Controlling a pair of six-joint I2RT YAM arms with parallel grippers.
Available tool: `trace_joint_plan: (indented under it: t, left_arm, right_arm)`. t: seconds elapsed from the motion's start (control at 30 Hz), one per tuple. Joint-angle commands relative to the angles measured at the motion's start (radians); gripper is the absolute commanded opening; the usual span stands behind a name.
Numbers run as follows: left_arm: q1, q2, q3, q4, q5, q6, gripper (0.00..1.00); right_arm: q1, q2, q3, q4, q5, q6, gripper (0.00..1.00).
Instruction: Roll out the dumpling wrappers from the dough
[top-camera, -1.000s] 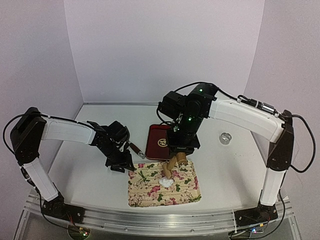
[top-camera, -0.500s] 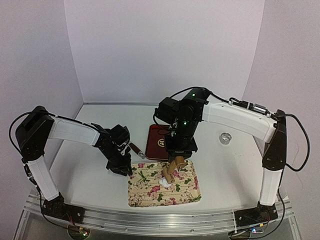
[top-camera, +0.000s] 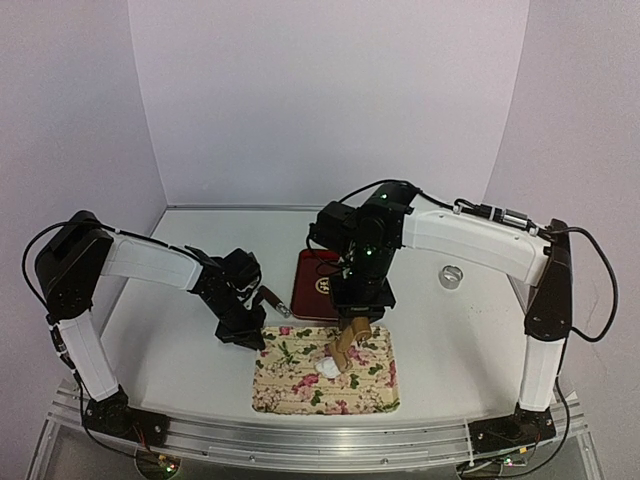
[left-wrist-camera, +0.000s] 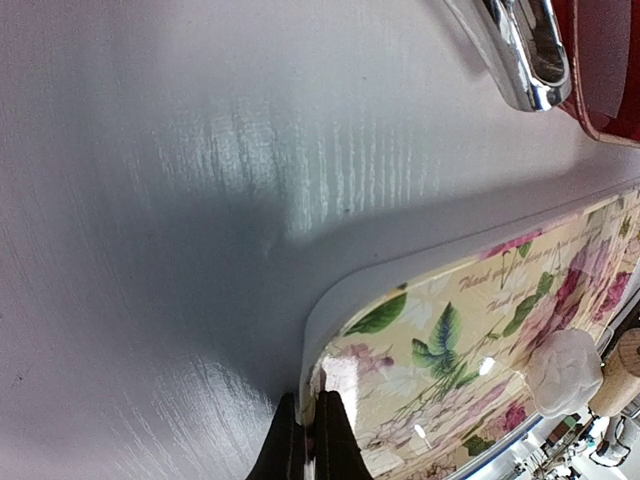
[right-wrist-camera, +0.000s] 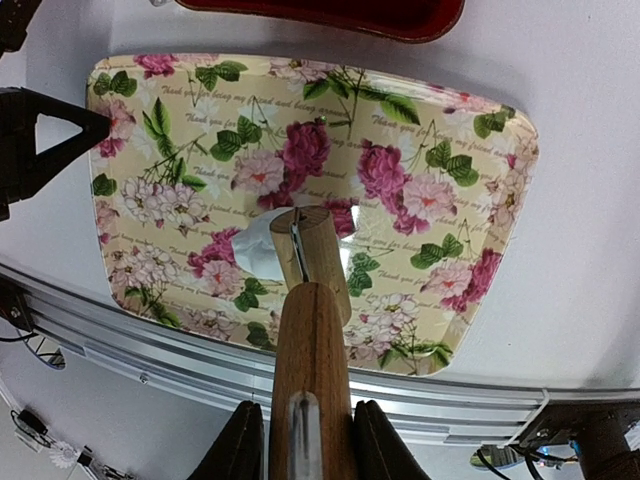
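White dumpling wrapper (right-wrist-camera: 250, 250) lies beneath the right claw's (right-wrist-camera: 300, 438) rolling pin (right-wrist-camera: 310, 330).

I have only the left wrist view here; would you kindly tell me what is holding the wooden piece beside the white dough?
Observer: The right gripper is shut on the rolling pin, gripping its handle.
Operator: Thank you. Where on the tray does the dough sit?
Observer: The dough lies near the middle of the floral tray, under the pin's tip.
Operator: And is the ring cutter nearby?
Observer: The metal ring lies right of the red tray, touching nothing else.
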Motion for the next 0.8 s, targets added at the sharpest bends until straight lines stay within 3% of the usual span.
trace_joint_plan:
  t: [0.0,0.5,0.77]
  left_arm:
    - [0.001,0.018,0.032,0.000,-0.007,0.015,0.00]
    - [0.001,0.031,0.055,-0.014,-0.011,0.026,0.00]
    - [0.001,0.029,0.092,-0.043,-0.050,0.037,0.00]
  right_arm:
    - [0.007,0.011,-0.005,0.027,0.007,-0.013,0.00]
    - [0.010,0.039,-0.007,0.051,0.012,-0.026,0.00]
    - [0.014,-0.042,0.055,-0.011,0.064,0.036,0.00]
